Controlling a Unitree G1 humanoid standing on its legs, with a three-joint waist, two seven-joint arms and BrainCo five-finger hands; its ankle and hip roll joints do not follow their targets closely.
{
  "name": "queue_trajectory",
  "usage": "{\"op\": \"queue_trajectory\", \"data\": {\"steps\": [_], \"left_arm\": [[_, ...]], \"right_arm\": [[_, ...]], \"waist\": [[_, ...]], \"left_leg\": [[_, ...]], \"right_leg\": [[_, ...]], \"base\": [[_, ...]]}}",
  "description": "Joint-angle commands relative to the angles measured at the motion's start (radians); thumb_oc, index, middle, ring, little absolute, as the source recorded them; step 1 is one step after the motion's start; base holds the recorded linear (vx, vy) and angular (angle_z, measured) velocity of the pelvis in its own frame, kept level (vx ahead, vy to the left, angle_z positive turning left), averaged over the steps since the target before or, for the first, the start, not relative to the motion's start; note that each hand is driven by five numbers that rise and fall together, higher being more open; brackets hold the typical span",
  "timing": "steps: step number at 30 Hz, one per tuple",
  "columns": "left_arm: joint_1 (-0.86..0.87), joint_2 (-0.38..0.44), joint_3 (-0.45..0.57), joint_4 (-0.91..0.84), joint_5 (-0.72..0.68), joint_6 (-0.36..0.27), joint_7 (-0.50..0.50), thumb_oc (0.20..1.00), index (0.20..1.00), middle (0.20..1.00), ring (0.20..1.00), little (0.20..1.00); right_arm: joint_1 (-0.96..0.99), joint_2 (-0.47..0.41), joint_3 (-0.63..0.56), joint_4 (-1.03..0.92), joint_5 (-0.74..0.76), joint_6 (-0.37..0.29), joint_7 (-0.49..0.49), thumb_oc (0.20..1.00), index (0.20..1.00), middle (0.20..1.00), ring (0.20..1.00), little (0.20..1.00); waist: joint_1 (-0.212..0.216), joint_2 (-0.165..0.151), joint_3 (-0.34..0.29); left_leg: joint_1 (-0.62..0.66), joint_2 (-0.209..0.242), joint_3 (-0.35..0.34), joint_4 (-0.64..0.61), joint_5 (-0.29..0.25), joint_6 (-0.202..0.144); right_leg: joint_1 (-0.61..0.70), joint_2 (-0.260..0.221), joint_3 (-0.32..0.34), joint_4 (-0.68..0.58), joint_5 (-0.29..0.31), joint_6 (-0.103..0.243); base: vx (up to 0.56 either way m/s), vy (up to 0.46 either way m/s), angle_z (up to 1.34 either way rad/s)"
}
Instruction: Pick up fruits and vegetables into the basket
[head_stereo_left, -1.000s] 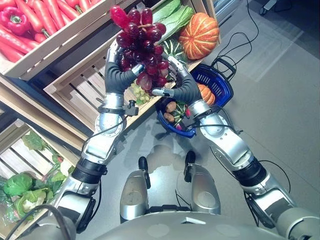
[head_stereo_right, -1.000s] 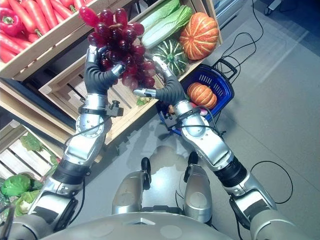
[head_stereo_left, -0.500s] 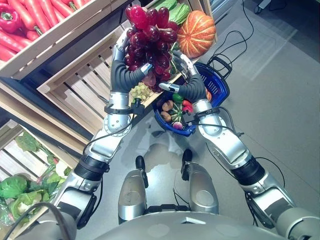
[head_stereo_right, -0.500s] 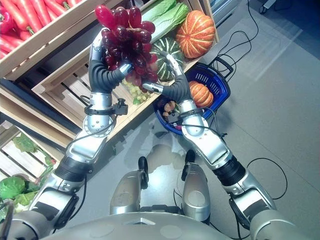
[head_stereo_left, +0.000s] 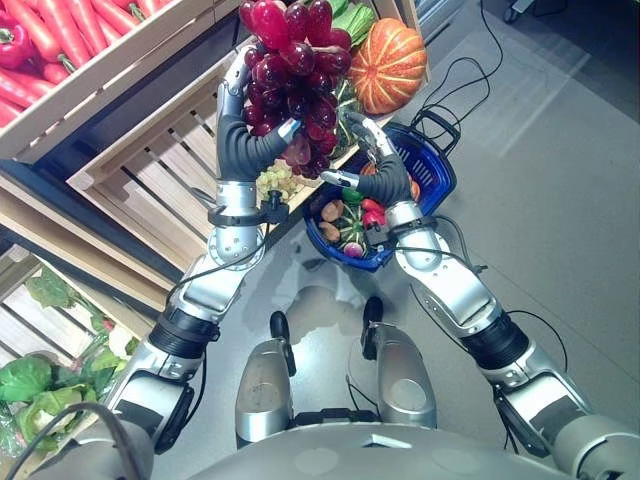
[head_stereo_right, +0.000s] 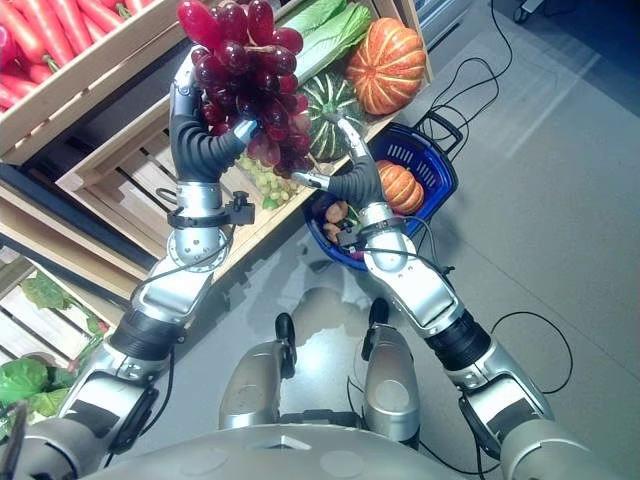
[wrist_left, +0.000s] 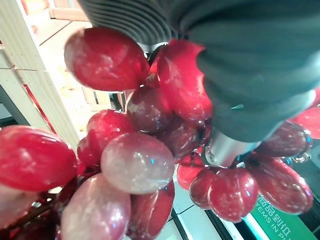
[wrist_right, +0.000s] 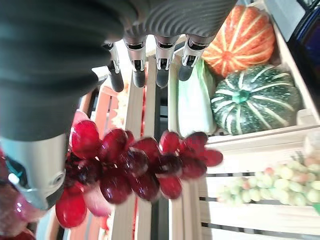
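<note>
Hanging high over the shelves, the bunch of red grapes (head_stereo_left: 290, 70) is clamped in the left hand (head_stereo_left: 245, 135), whose fingers and thumb curl round its lower half, so the bunch stands with its long axis roughly upright, top berries above the fingers. The blue basket (head_stereo_left: 432, 190) sits on the floor below and to the right of the grapes, just beside the wooden crate (head_stereo_left: 150, 160) they are held over. It already holds 1 small orange pumpkin (head_stereo_right: 393, 185) and several smaller items. The right hand (head_stereo_left: 375, 165) is raised between grapes and basket, fingers straight and spread, thumb out, holding nothing; its fingertips are near the bunch's underside but I cannot tell if they touch. So the left hand has the load, while the right hand is nearer the basket. I'd judge the coming move to be a handover of the grapes to the right hand. Behind the basket, the crate's end holds a large orange pumpkin (head_stereo_left: 388, 65) and a green striped squash (head_stereo_right: 330, 105).
</note>
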Motion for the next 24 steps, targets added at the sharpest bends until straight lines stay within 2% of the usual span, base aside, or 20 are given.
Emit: {"op": "queue_trajectory", "data": {"steps": [1,6,10,13,14,17,24], "left_arm": [[-0.102,0.007,-0.058,-0.193,-0.008,-0.048,-0.012,0.2,0.2,0.2,0.2,0.2],[-0.114,-0.011,-0.084,-0.204,-0.083,-0.027,-0.075,0.2,0.2,0.2,0.2,0.2],[-0.117,-0.021,-0.107,-0.207,-0.102,-0.02,-0.092,0.2,0.2,0.2,0.2,0.2],[-0.118,-0.031,-0.123,-0.212,-0.125,-0.045,-0.121,0.2,0.2,0.2,0.2,0.2],[-0.116,-0.04,-0.135,-0.216,-0.2,-0.06,-0.161,0.2,0.2,0.2,0.2,0.2],[-0.11,-0.048,-0.148,-0.215,-0.263,-0.067,-0.182,0.2,0.2,0.2,0.2,0.2],[-0.08,-0.063,-0.159,-0.195,-0.331,-0.089,-0.158,0.2,0.2,0.2,0.2,0.2]], "right_arm": [[-0.042,0.035,0.012,-0.074,0.019,-0.051,0.032,1.0,1.0,1.0,1.0,1.0],[-0.072,0.054,0.031,-0.101,0.056,-0.077,0.06,1.0,1.0,1.0,1.0,1.0],[-0.086,0.071,0.044,-0.11,0.068,-0.048,0.03,1.0,1.0,1.0,1.0,1.0],[-0.088,0.079,0.053,-0.089,0.123,-0.046,0.027,1.0,1.0,1.0,1.0,1.0],[-0.084,0.084,0.061,-0.078,0.139,-0.071,0.028,1.0,1.0,1.0,1.0,1.0],[-0.073,0.087,0.062,-0.079,0.139,-0.101,0.013,1.0,1.0,1.0,1.0,1.0],[-0.052,0.097,0.045,-0.08,0.143,-0.103,-0.026,1.0,1.0,1.0,1.0,1.0]], "waist": [[0.004,-0.003,-0.025],[0.012,-0.007,-0.022],[0.018,-0.01,-0.022],[0.02,-0.011,-0.023],[0.021,-0.012,-0.024],[0.021,-0.015,-0.025],[0.019,-0.019,-0.028]], "left_leg": [[0.018,0.019,0.063,0.042,-0.08,0.022],[0.017,0.019,0.059,0.039,-0.078,0.021],[0.019,0.02,0.058,0.036,-0.077,0.022],[0.022,0.019,0.056,0.031,-0.076,0.022],[0.025,0.019,0.057,0.027,-0.075,0.023],[0.029,0.02,0.058,0.022,-0.073,0.023],[0.036,0.022,0.062,0.017,-0.072,0.029]], "right_leg": [[0.114,-0.087,0.001,-0.042,-0.055,0.118],[0.117,-0.087,-0.003,-0.046,-0.051,0.119],[0.12,-0.086,-0.005,-0.048,-0.05,0.12],[0.125,-0.085,-0.007,-0.053,-0.049,0.12],[0.13,-0.086,-0.008,-0.056,-0.047,0.121],[0.132,-0.084,-0.01,-0.061,-0.044,0.122],[0.135,-0.082,-0.005,-0.066,-0.039,0.121]], "base": [[0.0,0.0,0.0],[0.0,-0.012,0.02],[0.0,-0.005,0.02],[0.0,-0.005,0.04],[0.0,-0.009,0.04],[0.0,-0.009,0.04],[0.0,0.0,0.0]]}}
